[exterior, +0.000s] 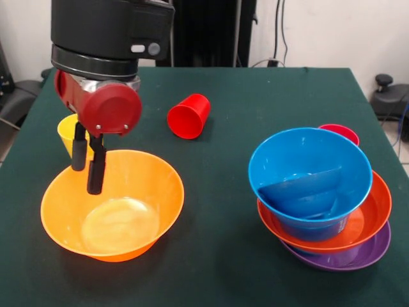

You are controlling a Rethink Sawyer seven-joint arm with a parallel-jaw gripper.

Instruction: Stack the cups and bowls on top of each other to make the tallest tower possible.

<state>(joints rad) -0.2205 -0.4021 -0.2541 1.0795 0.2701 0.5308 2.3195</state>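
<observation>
text: none legible | labels: none | brands: none | numbers: none | signs: none

yellow cup (66, 133): behind the gripper (87, 171), mostly hidden by the arm
pinkish-red cup (342, 132): far right of the gripper, only its rim shows behind the blue bowl (310, 179)
arm: upper part cut off at top edge

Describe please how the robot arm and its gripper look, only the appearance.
The arm ends in a broad black cylinder with a grey band and two small pale buttons. Below it sits a glossy red wrist housing with a round red cap showing small screws. The gripper has two slim, straight black fingers. No cables are visible on it.
</observation>
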